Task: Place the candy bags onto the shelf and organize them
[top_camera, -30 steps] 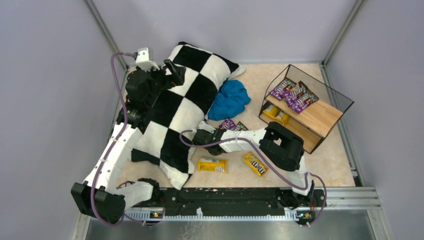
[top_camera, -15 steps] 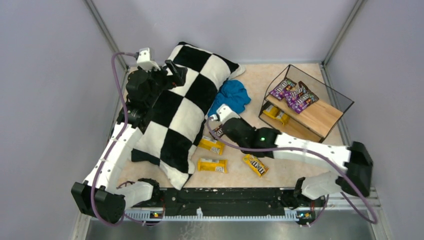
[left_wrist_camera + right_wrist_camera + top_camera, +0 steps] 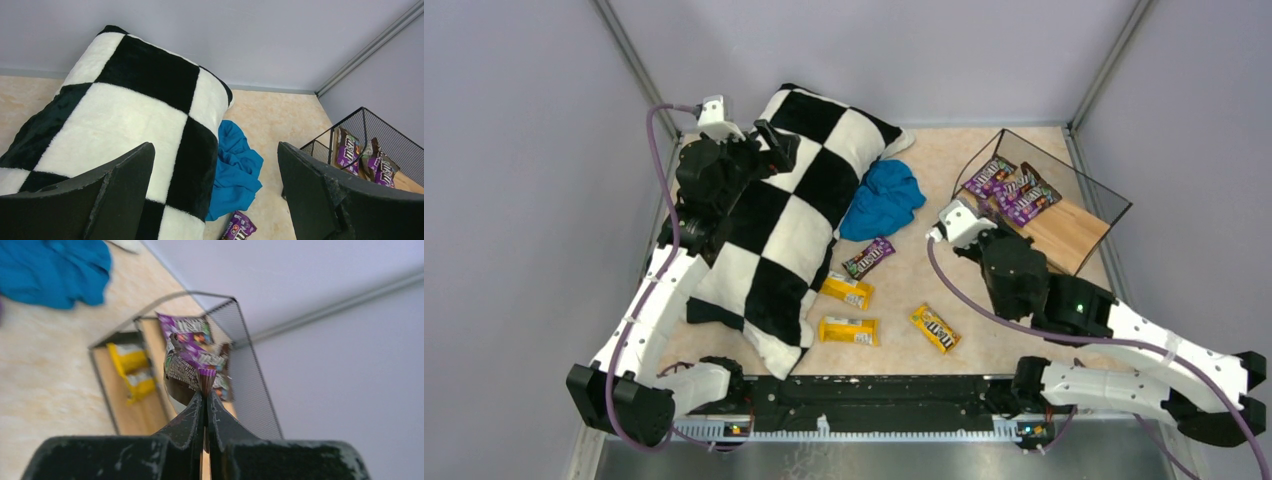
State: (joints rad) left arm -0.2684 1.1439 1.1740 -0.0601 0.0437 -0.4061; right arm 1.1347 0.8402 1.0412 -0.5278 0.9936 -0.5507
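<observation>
The shelf [image 3: 1069,230] stands at the back right, with several purple candy bags [image 3: 1009,190] on its top board. My right gripper [image 3: 986,212] is at the shelf's left front corner, shut on a purple bag [image 3: 192,367] by its crimped end; the right wrist view [image 3: 205,394] shows yellow bags [image 3: 131,370] on the lower board. Loose on the table lie a purple bag [image 3: 869,257] and three yellow bags [image 3: 846,290], [image 3: 849,330], [image 3: 935,328]. My left gripper [image 3: 769,145] is open and empty above the pillow [image 3: 215,147].
A black-and-white checkered pillow [image 3: 789,215] covers the left half of the table. A blue cloth [image 3: 882,198] lies between the pillow and the shelf. The shelf's mesh side [image 3: 367,135] shows in the left wrist view. Grey walls enclose the table.
My right arm swung from the pillow's edge to the right, up to the shelf, carrying a purple bag. A yellow bag by the pillow came into view. The left arm has not moved.
</observation>
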